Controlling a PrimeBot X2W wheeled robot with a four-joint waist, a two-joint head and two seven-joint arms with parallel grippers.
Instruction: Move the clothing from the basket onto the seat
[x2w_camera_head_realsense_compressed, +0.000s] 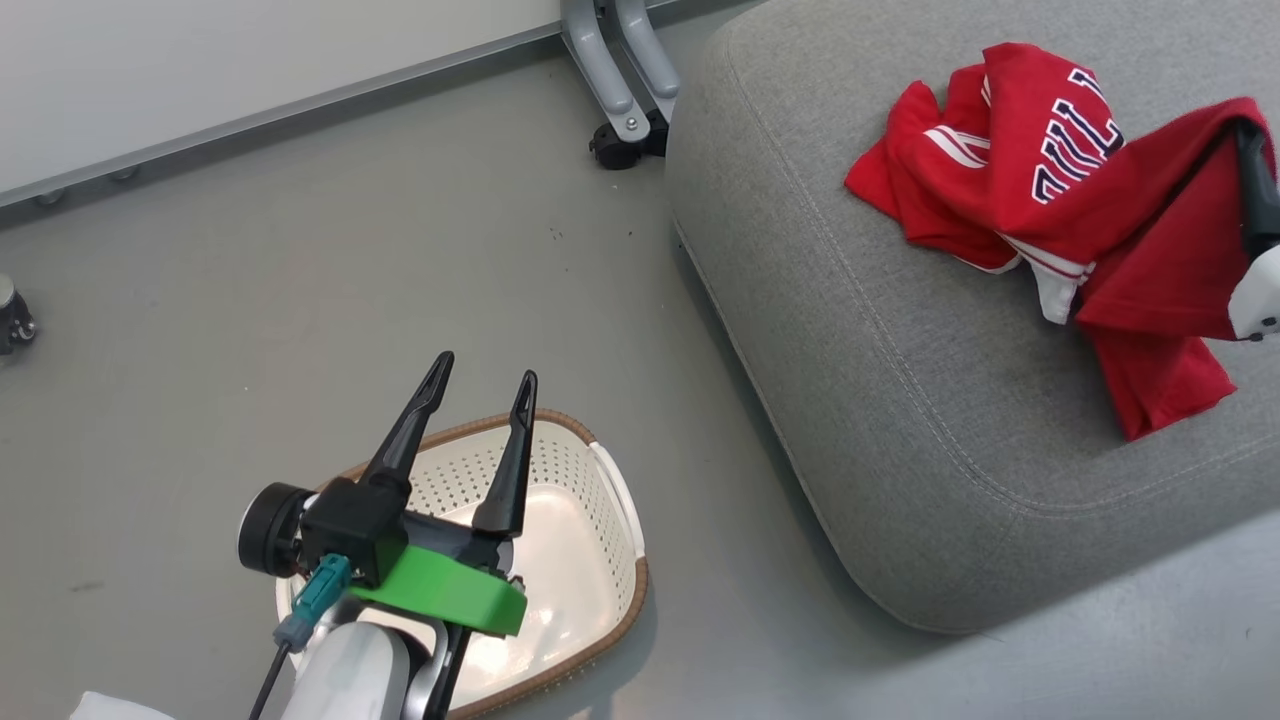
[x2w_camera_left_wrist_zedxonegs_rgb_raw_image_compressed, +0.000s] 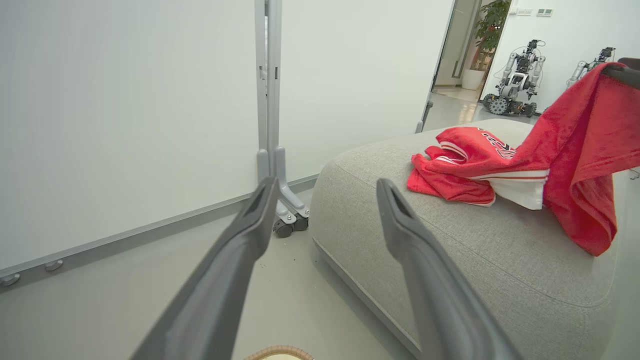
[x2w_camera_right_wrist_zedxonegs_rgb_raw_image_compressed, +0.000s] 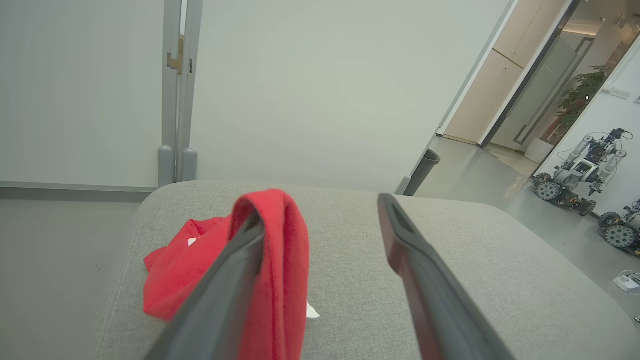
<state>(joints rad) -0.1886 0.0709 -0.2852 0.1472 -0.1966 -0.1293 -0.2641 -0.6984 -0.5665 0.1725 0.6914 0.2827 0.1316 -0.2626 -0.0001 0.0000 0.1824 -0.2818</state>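
Down on the smooth grey floor (x2w_camera_head_realsense_compressed: 250, 300), the basket (x2w_camera_head_realsense_compressed: 570, 470) is sitting near the seat's near corner without touching it. It is rounded cream plastic, its walls pierced with small holes, a brown woven-look rim running around it and its glossy bottom showing. The left gripper (x2w_camera_head_realsense_compressed: 487, 366) is hovering over it, its two long dark fingers spreading in a narrow V and gripping nothing. A green plastic bracket (x2w_camera_head_realsense_compressed: 450, 595) is sitting at its base. The seat (x2w_camera_head_realsense_compressed: 880, 400), a big grey woven cushion with rounded corners and stitched seams, is carrying the clothing (x2w_camera_head_realsense_compressed: 1040, 150) toward its far right edge. One red jersey is lying crumpled there, showing dark white-edged letters and white striped trim. Part of it is draping from the right gripper (x2w_camera_head_realsense_compressed: 1256, 195) down onto the cushion.

Seen from the left wrist, the two fingers are standing well apart, holding nothing. Beyond them the red jersey is lying on the cushion top, part of it rising to a dark fingertip at the upper right. A white partition panel (x2w_camera_left_wrist_zedxonegs_rgb_raw_image_compressed: 125, 125) on a wheeled grey foot (x2w_camera_left_wrist_zedxonegs_rgb_raw_image_compressed: 287, 200) is standing behind.

From the right wrist, the jaws are gaping wide and clamping nothing. A fold of soft red fabric is hanging over one finger (x2w_camera_right_wrist_zedxonegs_rgb_raw_image_compressed: 215, 300), and the other finger is standing bare above the cushion.
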